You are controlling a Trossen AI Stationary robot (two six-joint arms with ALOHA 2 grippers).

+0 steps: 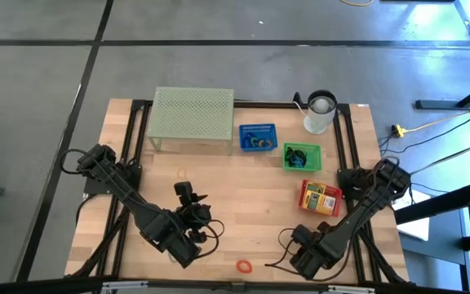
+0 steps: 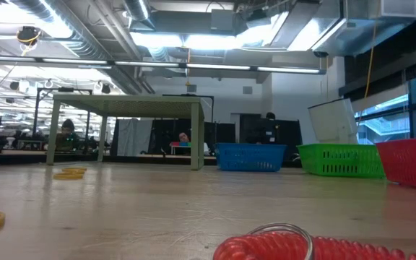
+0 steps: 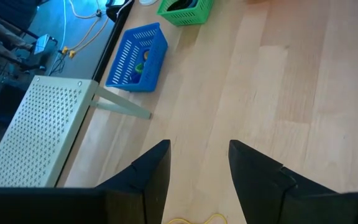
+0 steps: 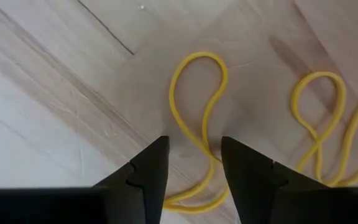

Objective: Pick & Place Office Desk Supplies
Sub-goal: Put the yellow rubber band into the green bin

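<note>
My left gripper (image 3: pixel 197 149) is open above the bare wood, at the table's near middle-left in the high view (image 1: pixel 184 193). A yellow rubber band (image 3: pixel 194 219) lies just below its fingers. My right gripper (image 4: pixel 194 143) is open and low over the table, at the near right in the high view (image 1: pixel 292 238). Its fingers stand on either side of a yellow rubber-band loop (image 4: pixel 196 55) that lies flat on the wood. A second yellow loop (image 4: pixel 319 73) lies beside it. A red coiled loop (image 1: pixel 243 265) lies at the near edge and is close up in the low view (image 2: pixel 280 245).
The pale green mesh stand (image 1: pixel 192 118) is at the far left. A blue basket (image 1: pixel 258 137), a green basket (image 1: pixel 302 157) and a red basket (image 1: pixel 321 198) with yellow-green things run along the right. A white cup (image 1: pixel 319 114) is at the far right. Yellow bands (image 2: pixel 69 173) lie left.
</note>
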